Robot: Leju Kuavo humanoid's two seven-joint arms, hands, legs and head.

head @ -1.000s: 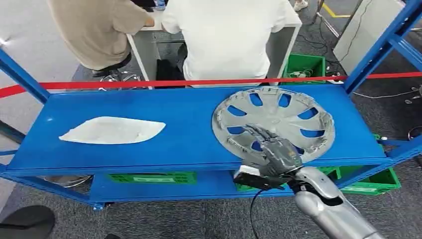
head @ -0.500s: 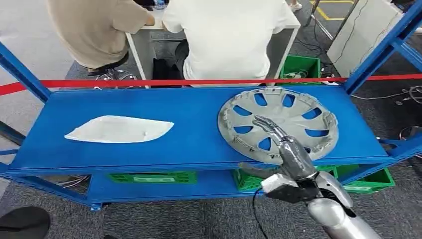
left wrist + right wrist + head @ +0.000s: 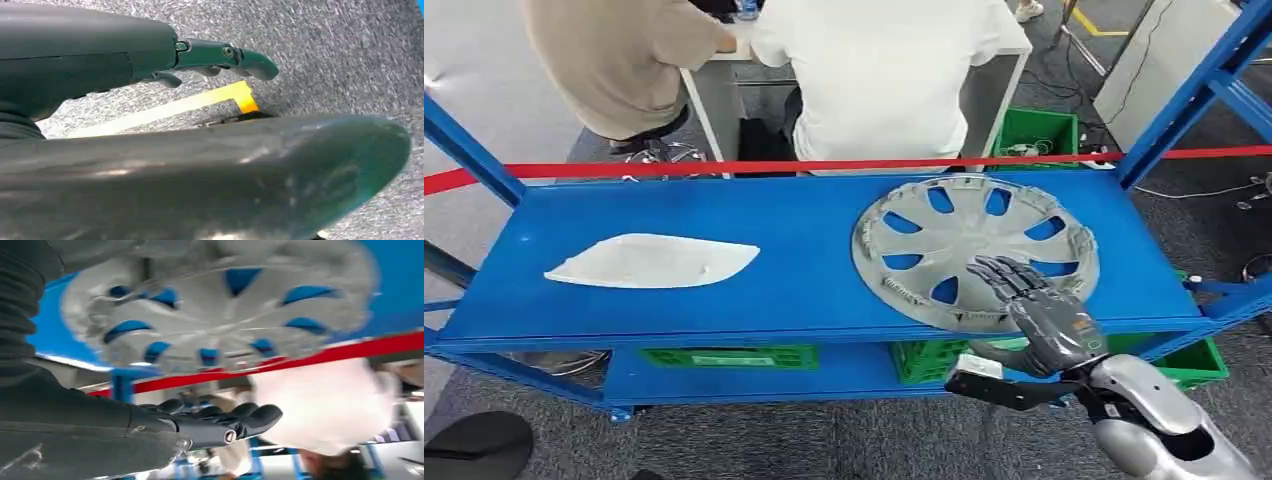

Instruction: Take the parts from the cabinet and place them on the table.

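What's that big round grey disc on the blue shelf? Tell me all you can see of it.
The hubcap is a round wheel cover in what looks like dull silver-grey plastic, with a ring of teardrop-shaped openings showing the blue shelf through them and small clips around its rim. It lies on the right part of the shelf, its near edge jutting slightly past the front lip. The right hand reaches over its near rim, fingers spread; whether they touch it is unclear.
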